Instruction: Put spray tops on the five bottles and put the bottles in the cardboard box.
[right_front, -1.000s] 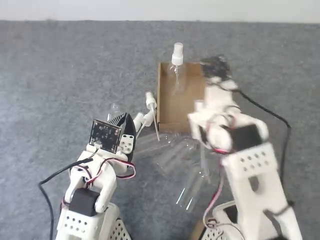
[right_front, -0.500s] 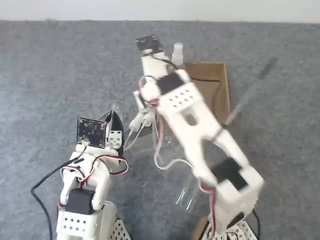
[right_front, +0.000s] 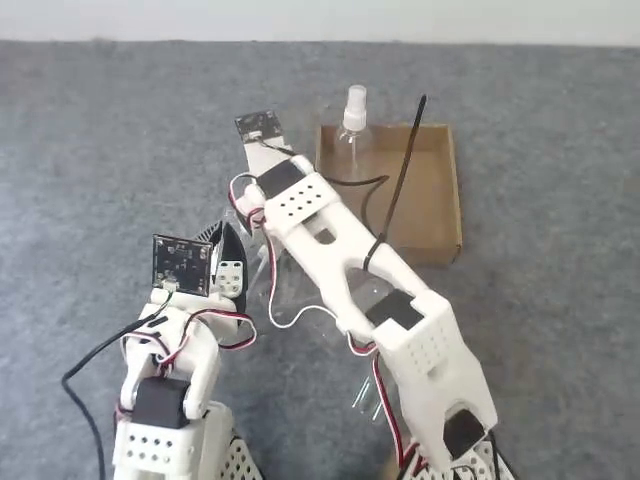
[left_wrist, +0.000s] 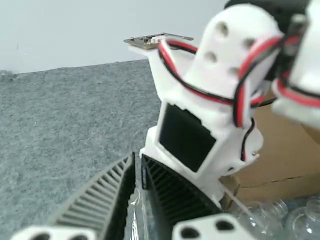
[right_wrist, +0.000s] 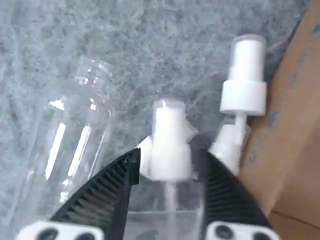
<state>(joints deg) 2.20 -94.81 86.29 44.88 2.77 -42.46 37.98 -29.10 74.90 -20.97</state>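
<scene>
Logged from the right wrist view: right gripper (right_wrist: 169, 156) with jaws apart, set either side of a white spray top (right_wrist: 167, 127) lying on the grey carpet (right_wrist: 150, 45); contact with the jaws not resolvable. Noted near it a second spray top (right_wrist: 243, 82), close against the cardboard box (right_wrist: 300, 100) wall. On the other side, an uncapped clear bottle (right_wrist: 75, 145) lying flat.

None of this readable from the high view, with the right arm (right_front: 340, 250) stretched over that spot. Seen from high instead: one capped bottle (right_front: 353, 135) at the box's far corner, spray head past the rim.

From the left wrist view: left gripper (left_wrist: 138, 167) with jaws almost together, a thin slit between, close to the right arm's wrist. Unable to tell whether clamped on anything. Also recorded there: more clear bottles (left_wrist: 280, 220) lying beside the box.
</scene>
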